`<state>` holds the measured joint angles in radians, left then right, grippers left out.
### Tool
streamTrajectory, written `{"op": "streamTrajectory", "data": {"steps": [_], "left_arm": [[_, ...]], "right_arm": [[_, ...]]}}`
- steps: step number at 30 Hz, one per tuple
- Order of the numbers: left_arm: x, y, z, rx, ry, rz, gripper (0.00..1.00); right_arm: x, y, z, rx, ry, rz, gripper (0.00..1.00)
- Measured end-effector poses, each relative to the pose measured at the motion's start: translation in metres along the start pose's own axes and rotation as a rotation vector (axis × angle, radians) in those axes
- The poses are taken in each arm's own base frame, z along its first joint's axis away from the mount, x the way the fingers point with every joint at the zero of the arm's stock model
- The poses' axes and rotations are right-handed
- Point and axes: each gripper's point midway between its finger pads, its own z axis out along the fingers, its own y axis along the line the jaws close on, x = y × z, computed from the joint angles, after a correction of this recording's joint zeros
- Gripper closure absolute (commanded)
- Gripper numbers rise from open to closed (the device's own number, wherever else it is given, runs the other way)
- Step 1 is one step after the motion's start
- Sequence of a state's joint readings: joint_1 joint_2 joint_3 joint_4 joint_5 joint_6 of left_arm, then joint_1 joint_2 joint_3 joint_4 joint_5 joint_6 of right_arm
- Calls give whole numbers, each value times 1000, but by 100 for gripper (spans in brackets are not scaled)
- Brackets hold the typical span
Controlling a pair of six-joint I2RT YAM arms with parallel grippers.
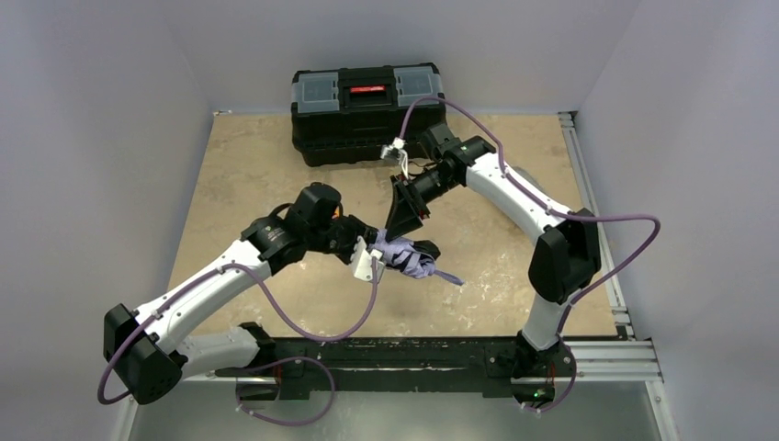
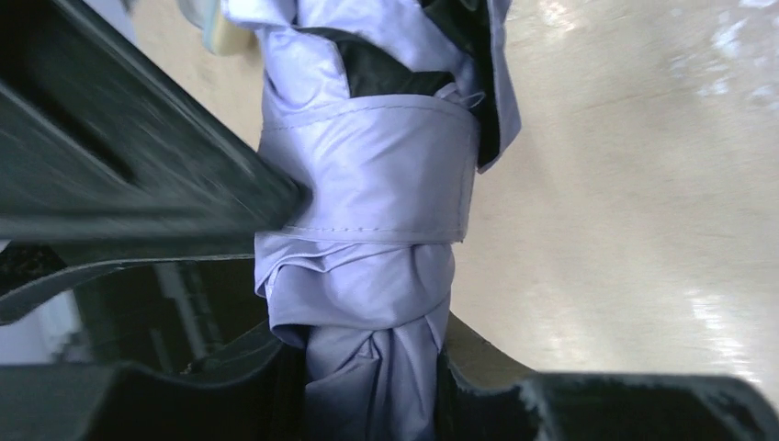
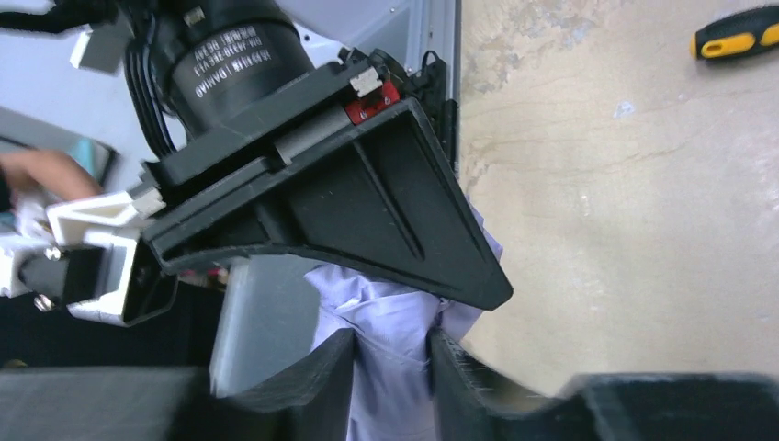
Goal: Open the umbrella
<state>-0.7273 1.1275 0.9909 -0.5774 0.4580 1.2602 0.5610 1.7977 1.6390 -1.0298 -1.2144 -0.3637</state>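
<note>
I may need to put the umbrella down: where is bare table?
Bare table left of the toolbox, and between the umbrella and the near rail. Crowded at centre: left end effector and right end effector meet at the umbrella.

Pale grey walls (image 1: pixel 110 110) closed in a mottled beige tabletop (image 1: pixel 248 175); a black toolbox (image 1: pixel 367 110) sat at its far edge.

Robotics lab test cell. Plain pale walls (image 1: pixel 92 138) enclose a tan surface (image 1: pixel 276 184) on three sides. Aluminium rails (image 1: pixel 581 175) run along its right and near edges. Left arm (image 1: pixel 202 294) and right arm (image 1: pixel 514 193), white and black, are bolted at the near edge. Black toolbox (image 1: pixel 367 115) stands at the back. Yellow-and-black-handled screwdriver (image 3: pixel 735 32) lies on the surface.
</note>
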Motion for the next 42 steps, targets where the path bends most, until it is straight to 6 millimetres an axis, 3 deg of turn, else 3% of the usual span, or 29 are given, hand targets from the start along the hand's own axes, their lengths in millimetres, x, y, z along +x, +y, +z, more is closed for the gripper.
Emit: {"op": "streamTrajectory", "data": {"steps": [1, 7, 10, 13, 16, 19, 25, 27, 32, 34, 39, 42], "left_arm": [[0, -3, 0, 8, 2, -21, 100], [0, -45, -7, 154, -14, -184, 100], [-4, -57, -16, 205, -44, -313, 100], [-7, -49, -29, 235, -72, -520, 100], [-10, -22, -37, 249, -109, -714, 100], [-11, -7, -39, 265, -135, -866, 100], [-19, -16, -39, 346, -132, -1119, 100], [-22, -15, -39, 367, -134, -1174, 100], [-22, -9, -37, 371, -131, -1288, 100], [-23, -5, -37, 363, -139, -1326, 100], [-23, 9, -34, 320, -153, -1406, 100], [-24, 16, -33, 301, -167, -1430, 100]], "right_arm": [[-1, 1, 0, -11, -8, 4, 32], [-8, -5, -14, 35, -50, 3, 4], [-28, -15, -49, 143, -126, -38, 1], [-49, -15, -87, 293, -196, -154, 1], [-63, 11, -109, 409, -248, -309, 1], [-67, 49, -116, 472, -307, -465, 1], [-77, 94, -111, 554, -372, -714, 1], [-82, 99, -99, 567, -355, -792, 11], [-84, 93, -67, 576, -315, -853, 66], [-86, 86, -60, 600, -306, -861, 81], [-81, 73, -42, 631, -289, -873, 65], [-81, 65, -30, 640, -255, -897, 64]]}}
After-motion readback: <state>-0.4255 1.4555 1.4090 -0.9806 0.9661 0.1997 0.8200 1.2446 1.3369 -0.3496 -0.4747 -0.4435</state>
